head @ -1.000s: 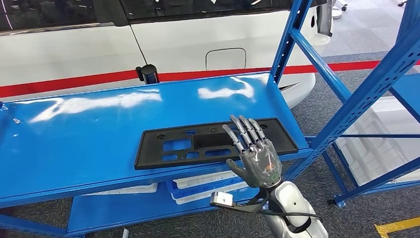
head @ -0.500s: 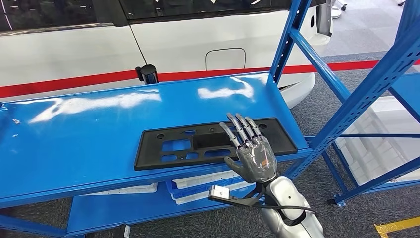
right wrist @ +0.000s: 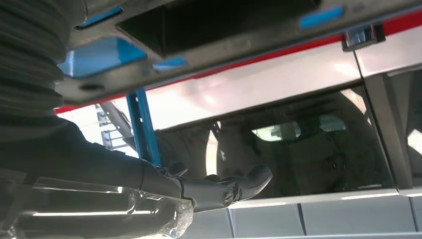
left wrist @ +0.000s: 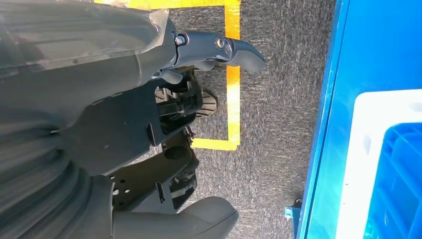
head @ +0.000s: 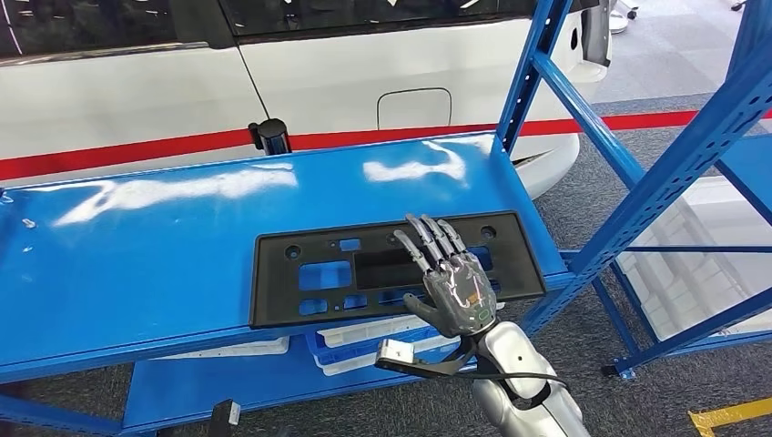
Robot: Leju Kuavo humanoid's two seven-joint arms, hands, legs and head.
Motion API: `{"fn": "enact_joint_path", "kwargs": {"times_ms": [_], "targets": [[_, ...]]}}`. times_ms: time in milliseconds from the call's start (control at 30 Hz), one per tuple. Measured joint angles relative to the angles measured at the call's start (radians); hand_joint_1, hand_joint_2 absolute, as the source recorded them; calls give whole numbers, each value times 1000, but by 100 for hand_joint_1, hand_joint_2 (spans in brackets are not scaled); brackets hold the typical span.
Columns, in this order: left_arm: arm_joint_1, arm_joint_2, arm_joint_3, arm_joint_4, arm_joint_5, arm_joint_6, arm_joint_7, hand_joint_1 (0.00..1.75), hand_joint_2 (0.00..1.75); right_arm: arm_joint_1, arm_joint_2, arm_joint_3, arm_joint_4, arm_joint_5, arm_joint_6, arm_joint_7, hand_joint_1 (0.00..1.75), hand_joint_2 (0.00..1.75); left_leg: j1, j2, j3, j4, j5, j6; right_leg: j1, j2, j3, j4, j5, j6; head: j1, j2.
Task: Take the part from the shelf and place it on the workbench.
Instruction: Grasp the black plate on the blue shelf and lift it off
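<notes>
Far left in the head view, the glossy blue metal shelf board [head: 137, 255] runs wide and bare, its smooth paint throwing back white glare. A surface that slick gives little friction, so anything dragged across it could slide further than intended.

Near the frame's centre lies the flat black plastic rectangular panel with cut-out windows and round holes [head: 346, 273], the task's part. It rests on the shelf with its near long edge at or just over the shelf's front lip. The material looks matte, thin and rigid, a long plate with a recessed middle; the right wrist view looks across it to the far edge.

Right of centre, the right hand [head: 448, 282] lies over the panel's right portion, its dark fingers [head: 428, 241] spread and extended across the top face and the thumb low by the front edge. It looks like the start of a grasp rather than a finished one; I cannot tell whether thumb and fingers already clamp the edge. My judgement: taken at one end only, such a long plate may pivot, droop or slip, and if pulled it could tip off the lip onto the white plastic trays [head: 364, 337] on the lower shelf.

At the right, the blue steel diagonal braces [head: 637, 182] could catch the panel's end when it swings out.

The left hand [left wrist: 199, 99] hangs over grey carpet, holding nothing that can be seen; how its fingers are set I cannot tell.
</notes>
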Motion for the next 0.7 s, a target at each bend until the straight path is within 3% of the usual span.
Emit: {"fn": "enact_joint_path", "kwargs": {"times_ms": [467,700], "targets": [[7,9,0,0,11,6,-13,0,175,5,-1,-1,83,3,-12,2,0,175,0,0,1,0,-1,-1,0,0,-4,0,-1,0,0,0],[6,16,0,3,2,6,-23,0,175,17,-3,-17,45,28,-48,10,0,175,0,0,1,0,-1,0,0,0,-5,0,0,0,0,0]]}}
